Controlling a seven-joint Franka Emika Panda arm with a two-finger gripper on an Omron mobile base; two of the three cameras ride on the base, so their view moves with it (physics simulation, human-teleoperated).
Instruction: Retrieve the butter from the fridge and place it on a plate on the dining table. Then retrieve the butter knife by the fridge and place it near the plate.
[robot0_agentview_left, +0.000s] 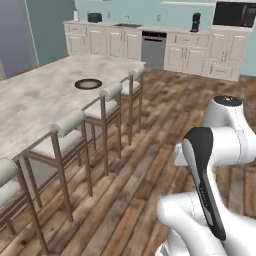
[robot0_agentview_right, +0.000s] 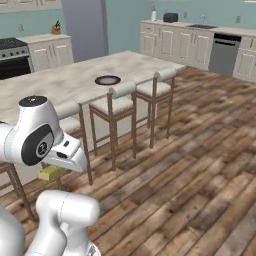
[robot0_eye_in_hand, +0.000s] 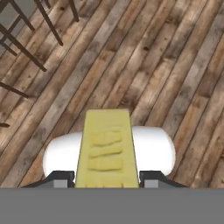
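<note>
Butter carried low, short of the plate.
The fingers (robot0_eye_in_hand: 105, 179) clamp the butter (robot0_eye_in_hand: 106, 148) lengthwise; the plate (robot0_agentview_right: 107, 80) sits well ahead on the table (robot0_agentview_right: 65, 82), beyond the stools (robot0_agentview_right: 117, 102).

The robot's glossy white arm (robot0_agentview_left: 220, 145) is showing rounded, bulbous link housings. A long black tapered panel (robot0_agentview_left: 205, 180) is running along one link, and black round caps (robot0_agentview_right: 37, 145) are covering the joints. Two small dark grey finger tips (robot0_eye_in_hand: 61, 178) are ending the hand.

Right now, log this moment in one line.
phase: carrying | gripper: shut on butter | plate: bare, on dining table
</note>
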